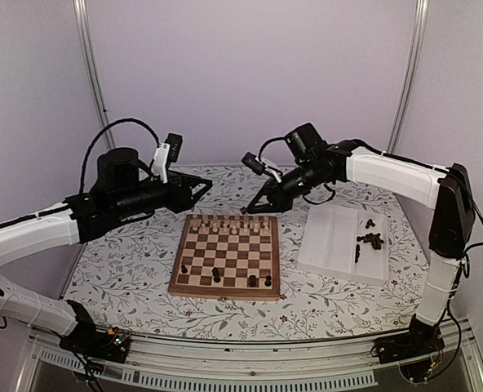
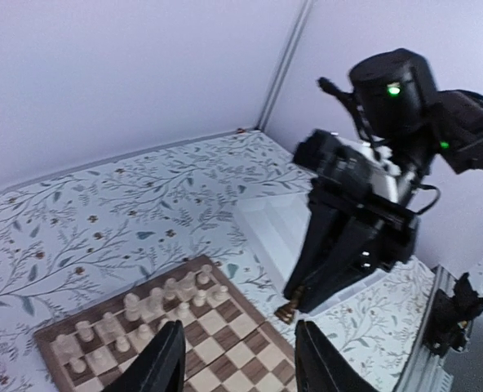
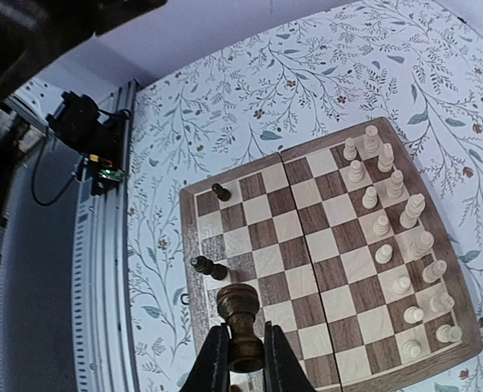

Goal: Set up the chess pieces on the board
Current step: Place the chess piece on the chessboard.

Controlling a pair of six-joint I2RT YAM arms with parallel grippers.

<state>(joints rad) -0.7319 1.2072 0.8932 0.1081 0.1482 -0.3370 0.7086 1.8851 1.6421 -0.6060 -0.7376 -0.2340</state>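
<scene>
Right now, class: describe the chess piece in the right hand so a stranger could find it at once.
Start at the chessboard. Above it, the right hand pinches a dark brown piece. Unlike the other dark pieces, on squares or in the white tray, it hangs in the air.

Top view: high, from near edge, looks forward and down over whole table (image 1: 323,310). Left wrist: low, looks across board (image 2: 225,331) toward right arm (image 2: 347,237). Right wrist: close, steep down on board. All three share board.
</scene>
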